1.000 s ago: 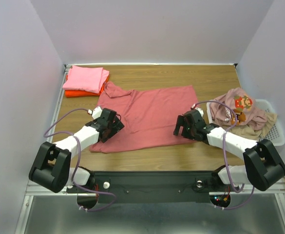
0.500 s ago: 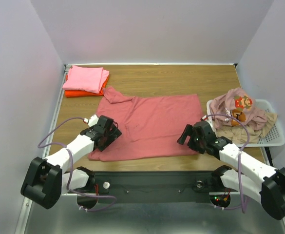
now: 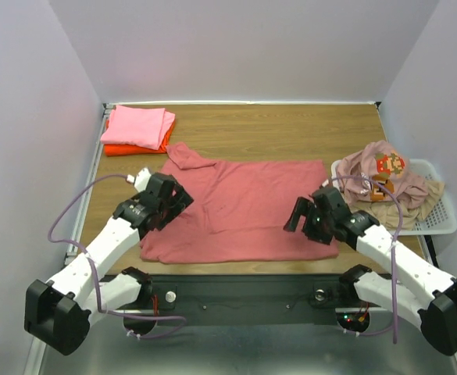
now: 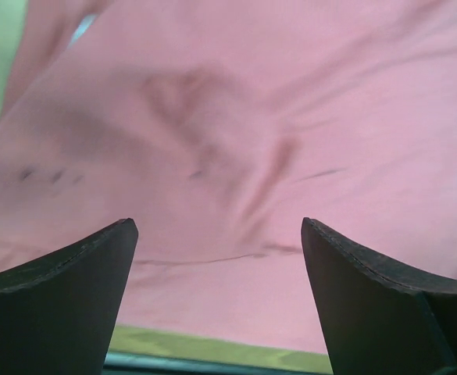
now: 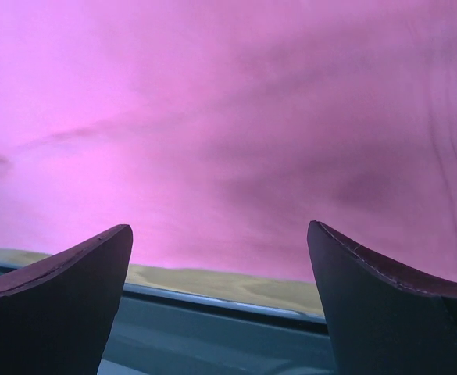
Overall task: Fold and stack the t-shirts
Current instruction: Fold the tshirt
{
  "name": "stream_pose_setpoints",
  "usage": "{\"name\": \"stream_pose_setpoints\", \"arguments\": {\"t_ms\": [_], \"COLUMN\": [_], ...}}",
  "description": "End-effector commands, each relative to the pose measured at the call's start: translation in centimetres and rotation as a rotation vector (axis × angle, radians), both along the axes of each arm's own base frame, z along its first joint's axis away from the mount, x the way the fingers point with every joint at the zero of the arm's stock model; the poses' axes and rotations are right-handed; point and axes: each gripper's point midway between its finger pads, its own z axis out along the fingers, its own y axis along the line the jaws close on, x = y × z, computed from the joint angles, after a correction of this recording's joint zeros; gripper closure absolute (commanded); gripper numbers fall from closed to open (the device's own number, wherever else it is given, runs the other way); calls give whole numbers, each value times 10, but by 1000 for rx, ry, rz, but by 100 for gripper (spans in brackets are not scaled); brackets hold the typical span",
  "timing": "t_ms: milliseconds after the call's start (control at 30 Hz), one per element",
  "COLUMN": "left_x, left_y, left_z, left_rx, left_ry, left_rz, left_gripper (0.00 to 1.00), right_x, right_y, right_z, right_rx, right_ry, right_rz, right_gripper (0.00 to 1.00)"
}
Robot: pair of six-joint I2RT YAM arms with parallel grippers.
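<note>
The rose-red t-shirt [image 3: 240, 209] is spread flat at the centre of the tabletop [image 3: 275, 129]. The left pincer [image 4: 216, 225] and right pincer [image 5: 220, 228] are held wide over it, nothing gripped.

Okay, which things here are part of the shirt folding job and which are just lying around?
Job: rose-red t-shirt spread flat; folded light pink t-shirt on folded orange t-shirt; pale pink printed t-shirt and beige t-shirt, heaped in the white plastic mesh basket.
Lying about: that basket; wooden table.
</note>
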Motion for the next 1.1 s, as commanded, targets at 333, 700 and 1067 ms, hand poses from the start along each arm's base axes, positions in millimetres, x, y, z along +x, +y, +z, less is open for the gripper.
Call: {"name": "stream_pose_setpoints", "arguments": {"t_ms": [333,700,1067], "left_x": [169,241,280], "left_y": [9,27,26], "left_z": [101,21,-24], "left_rx": [122,132,143], "left_ry": [-244,-53,12], "left_rz": [41,31,37], "left_gripper": [1,4,13], "right_x": [137,180,188], "right_y": [4,6,0], "right_z": [107,91,75], "right_rx": [-208,-323,-336], "right_ry": [-366,-346,-307], "right_rz": [-115,-130,-133], "right_gripper": [0,0,0]}}
